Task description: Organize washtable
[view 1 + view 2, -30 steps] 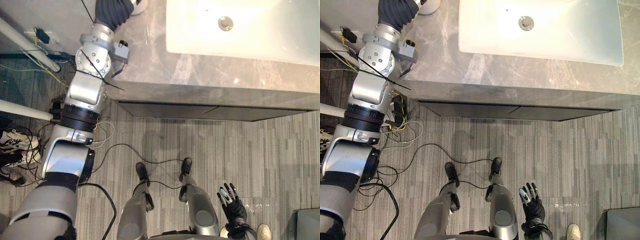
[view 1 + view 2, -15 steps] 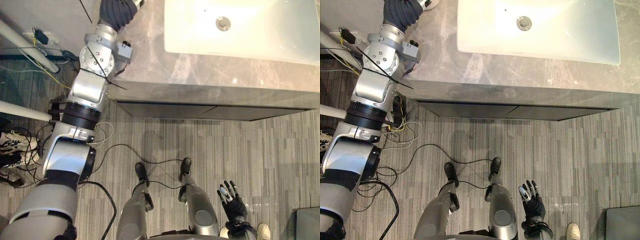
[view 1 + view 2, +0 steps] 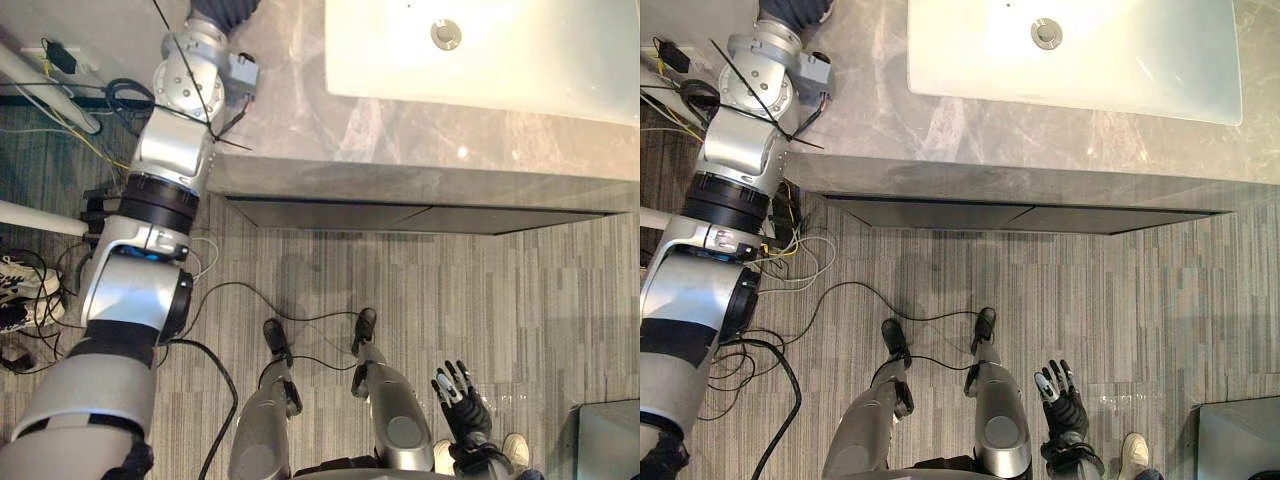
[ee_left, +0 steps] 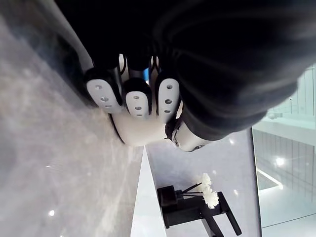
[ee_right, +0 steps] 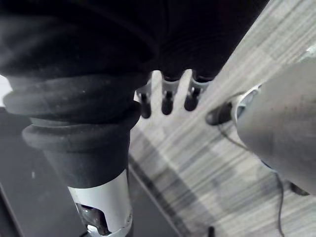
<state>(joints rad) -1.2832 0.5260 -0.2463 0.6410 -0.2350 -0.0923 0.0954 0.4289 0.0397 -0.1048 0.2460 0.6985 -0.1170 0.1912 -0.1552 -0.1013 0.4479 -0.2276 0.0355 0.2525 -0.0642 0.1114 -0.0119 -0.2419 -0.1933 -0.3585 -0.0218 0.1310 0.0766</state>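
washtable: grey marble top | white basin set in (round metal drain) | black holder, white flowers

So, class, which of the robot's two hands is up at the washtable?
The left hand, fingers curled on a white object over the grey countertop; the right hand hangs open above the floor.

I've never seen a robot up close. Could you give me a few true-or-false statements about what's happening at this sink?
1. The right hand rests on the counter. False: it hangs low over the floor, fingers straight, holding nothing.
2. The left hand has its fingers curled on a white object. True.
3. The sink is black. False: it is white, set in the grey stone counter.
4. A black holder carries white flowers. True.
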